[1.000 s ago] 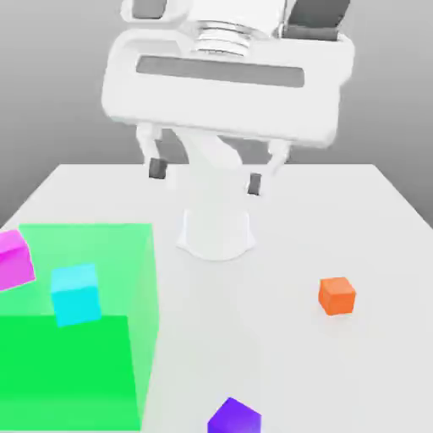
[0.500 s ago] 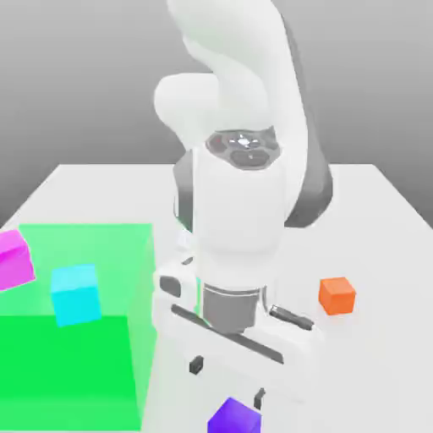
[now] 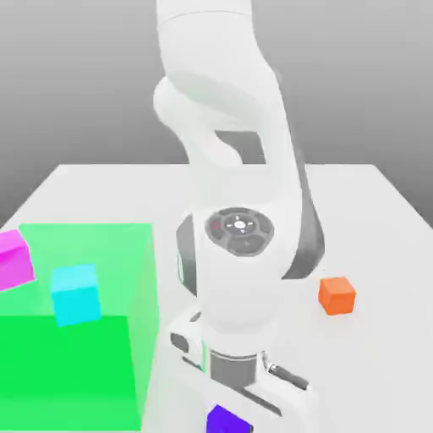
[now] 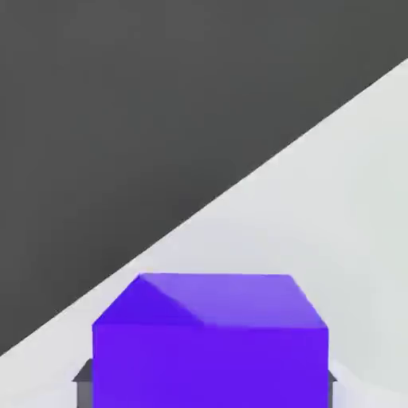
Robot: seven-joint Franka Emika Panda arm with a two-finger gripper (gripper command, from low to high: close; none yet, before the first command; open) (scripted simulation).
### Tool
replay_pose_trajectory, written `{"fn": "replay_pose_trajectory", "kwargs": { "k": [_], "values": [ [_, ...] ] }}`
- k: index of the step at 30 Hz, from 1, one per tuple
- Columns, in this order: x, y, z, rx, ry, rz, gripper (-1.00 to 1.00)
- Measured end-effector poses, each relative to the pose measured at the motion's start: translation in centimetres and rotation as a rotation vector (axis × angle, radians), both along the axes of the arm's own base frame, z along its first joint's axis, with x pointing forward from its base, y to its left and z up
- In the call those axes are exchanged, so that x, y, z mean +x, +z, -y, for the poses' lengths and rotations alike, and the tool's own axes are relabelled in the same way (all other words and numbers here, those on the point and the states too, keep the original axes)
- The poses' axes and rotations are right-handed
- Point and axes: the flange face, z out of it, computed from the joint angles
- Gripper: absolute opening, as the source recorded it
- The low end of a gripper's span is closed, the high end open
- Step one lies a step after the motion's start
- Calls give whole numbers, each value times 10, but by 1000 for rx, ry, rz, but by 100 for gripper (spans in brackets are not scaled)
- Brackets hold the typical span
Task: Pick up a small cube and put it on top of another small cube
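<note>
The small purple cube (image 3: pixel 225 420) rests on the white table (image 3: pixel 372 220) at the near edge of the exterior view, mostly covered by the arm's hand (image 3: pixel 247 387), which is lowered straight over it. In the hand view the purple cube (image 4: pixel 210 339) sits between my gripper (image 4: pixel 207 384), whose dark fingers (image 4: pixel 82 374) press against both of its sides, so the gripper is shut on it. The cube still looks to be on the table. The small orange cube (image 3: pixel 337 296) sits apart toward the exterior view's right.
A translucent green block (image 3: pixel 84 355) fills the exterior view's left, with a larger cyan cube (image 3: pixel 75 293) and a larger magenta cube (image 3: pixel 15 260) at it. The table's edge (image 4: pixel 263 171) runs diagonally beyond the purple cube.
The arm came down from high above the table onto the purple cube. Its fingers, open a second ago, have shut on the cube's sides.
</note>
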Motion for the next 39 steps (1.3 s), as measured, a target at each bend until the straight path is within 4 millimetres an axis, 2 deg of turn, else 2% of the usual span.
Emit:
{"fn": "replay_pose_trajectory", "kwargs": {
  "k": [1,3,7,11,14,21,26,31,38,39],
  "values": [
    [-4,10,-8,3,24,-2,-100],
    [-17,23,-37,12,114,-5,-100],
    [-55,42,-95,28,315,-13,-100],
    [-105,55,-153,35,540,-20,-100],
    [-146,61,-182,35,697,-23,-100],
    [-229,66,-204,22,995,-20,-100],
    [-281,62,-205,0,1200,-5,-100],
    [-282,42,-204,-24,1222,-3,-100],
    [-284,2,-203,-14,1222,-1,-100],
    [-285,-2,-203,-9,1222,-1,100]
  ]
}}
